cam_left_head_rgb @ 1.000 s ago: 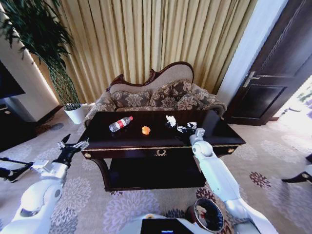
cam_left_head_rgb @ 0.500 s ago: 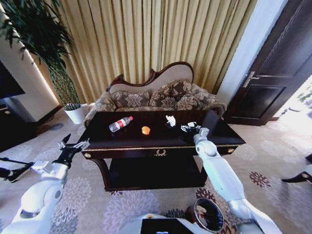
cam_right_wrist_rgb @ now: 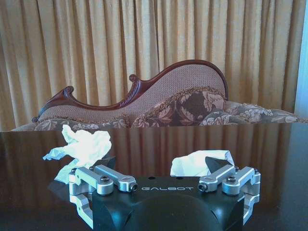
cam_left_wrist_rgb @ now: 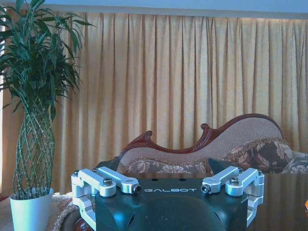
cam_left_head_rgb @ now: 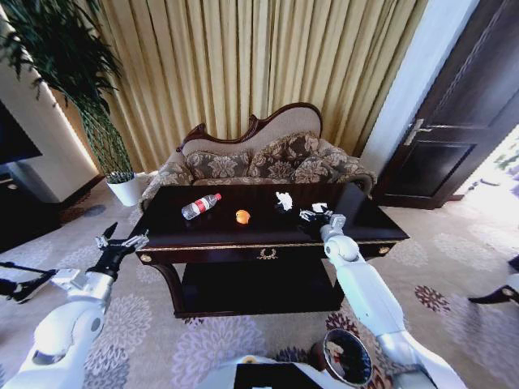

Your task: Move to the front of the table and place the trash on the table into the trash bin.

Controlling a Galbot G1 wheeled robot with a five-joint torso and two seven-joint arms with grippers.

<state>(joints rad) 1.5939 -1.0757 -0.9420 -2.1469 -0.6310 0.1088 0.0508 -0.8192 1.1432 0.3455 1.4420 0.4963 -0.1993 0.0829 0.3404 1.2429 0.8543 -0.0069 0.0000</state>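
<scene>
While the left gripper (cam_left_head_rgb: 122, 241) hangs open and empty at the frame's lower left, off the bench (cam_left_head_rgb: 203, 235), the bottle (cam_left_head_rgb: 200, 206) and orange piece (cam_left_head_rgb: 242, 216) lie untouched mid-frame. Right of centre, the right gripper (cam_left_head_rgb: 315, 215) sits low over the bench, fingers spread, holding nothing, with two tissue lumps (cam_right_wrist_rgb: 82, 146) just ahead. This looks like the first pick; next it must close on one lump. The trash bin (cam_left_head_rgb: 347, 356) waits at the bottom.
</scene>
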